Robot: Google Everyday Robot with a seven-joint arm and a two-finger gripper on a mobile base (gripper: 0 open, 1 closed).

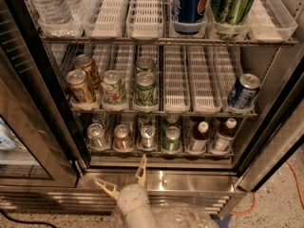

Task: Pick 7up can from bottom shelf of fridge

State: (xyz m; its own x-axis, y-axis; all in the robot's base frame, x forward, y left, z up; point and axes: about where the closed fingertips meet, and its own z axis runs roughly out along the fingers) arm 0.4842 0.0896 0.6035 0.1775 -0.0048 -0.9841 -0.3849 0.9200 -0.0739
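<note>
Steel-grey fridge (161, 179), white slotted lanes (175, 80)
On the bottom shelf (159, 152), dim white — pale silver 7up can (97, 136) at eight o'clock, copper-brown can (123, 137) next, green can (172, 137) toward six — and at six o'clock the gripper (124, 179), tan fingers (141, 167) spread, white wrist (135, 205).

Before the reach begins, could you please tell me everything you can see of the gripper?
The gripper sits low in the view's centre, before the fridge's steel sill and below the bottom shelf. It has a pale, rounded cylindrical wrist and two slim tan fingers spread in a wide V, open and holding nothing. One finger points up toward the shelf's front rail, the other out to the left. It appears to touch nothing.
</note>
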